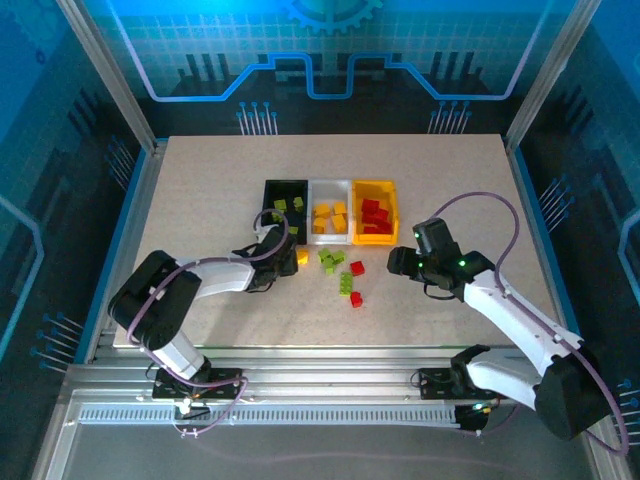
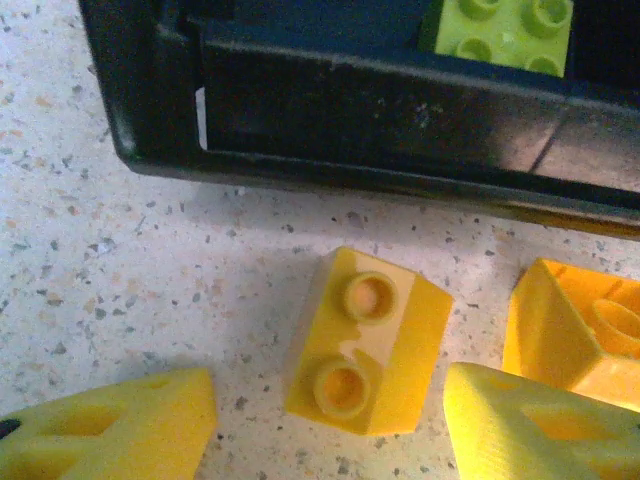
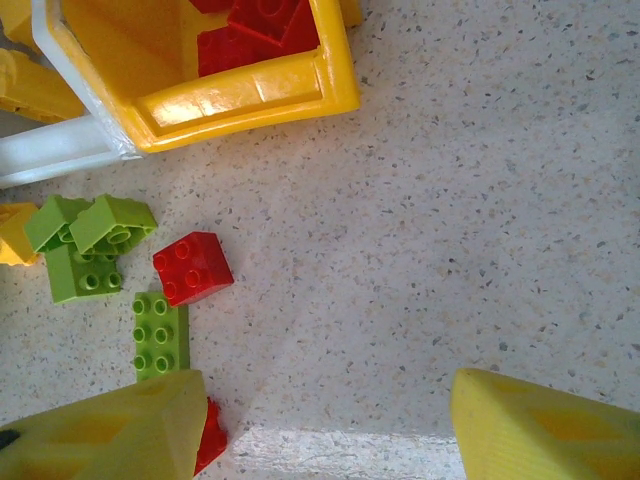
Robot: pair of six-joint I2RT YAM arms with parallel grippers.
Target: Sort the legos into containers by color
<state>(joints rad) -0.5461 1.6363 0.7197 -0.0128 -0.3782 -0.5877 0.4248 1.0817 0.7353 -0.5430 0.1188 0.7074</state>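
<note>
Since the left gripper (image 2: 330,425) sits low over a small yellow-orange plastic two-stud lego brick (image 2: 365,340) w/ its fingers (image 2: 110,430) spread either side of it, I'd say it's lining up a pick, not pinching yet. That brick lies on the speckled bench (image 2: 120,280) right in front of the black open-top plastic bin (image 2: 380,120). The black bin holds lime green legos (image 2: 505,30), so wrong home for it imo. It prob belongs next door in the white plastic bin (image 1: 330,184), where the other yellow-orange ones are.

Reds sit in the yellow plastic bin (image 3: 250,95). The right gripper (image 3: 325,425) hangs spread too, nothing btwn its fingers, over bare bench near a loose red lego block (image 3: 192,268) and a long green lego piece (image 3: 160,335). My guess is each arm keeps to its own side so they don't cross. Only a handful of loose pieces left, so well past halfway imo.
</note>
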